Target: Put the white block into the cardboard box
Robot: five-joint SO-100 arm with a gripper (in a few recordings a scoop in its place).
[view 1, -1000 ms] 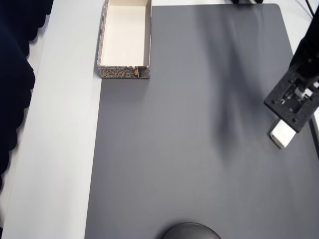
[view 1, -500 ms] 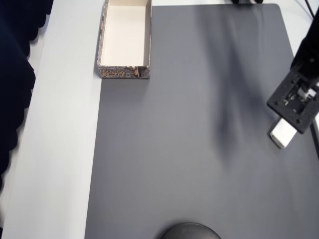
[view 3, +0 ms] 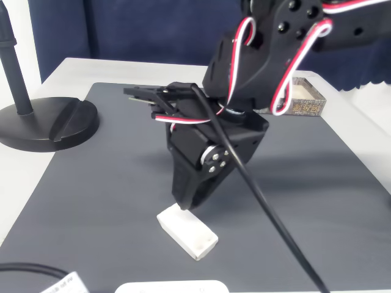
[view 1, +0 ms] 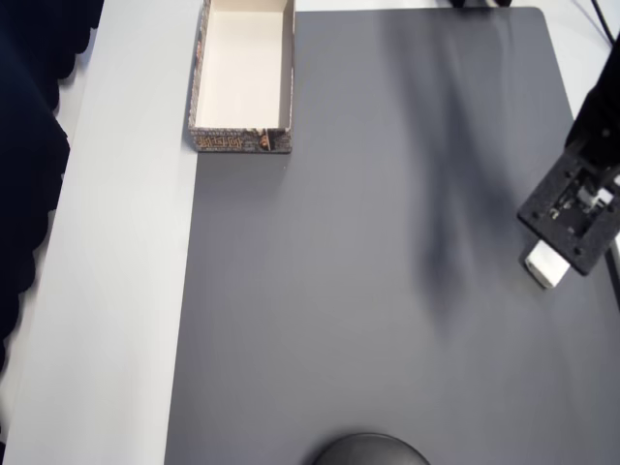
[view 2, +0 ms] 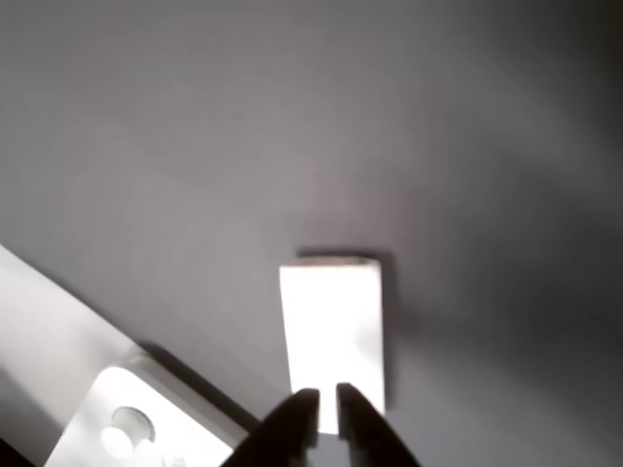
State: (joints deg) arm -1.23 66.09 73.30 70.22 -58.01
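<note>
Dark grey matting (view 3: 110, 183) covers the tabletop under my arm, with the white block (view 3: 187, 231) lying flat on it near the mat's edge. My gripper (view 2: 326, 409) sits right at the block's near end; in the wrist view the two dark fingertips are almost together with only a sliver between them, over the block rather than around it, so I read it as nearly clenched and holding nothing. To grasp well I'd spread the fingers wider than the block's short side, then settle lower before squeezing. Far across the mat, the cardboard box (view 1: 197, 92) stands open, its cream floor bare.
</note>
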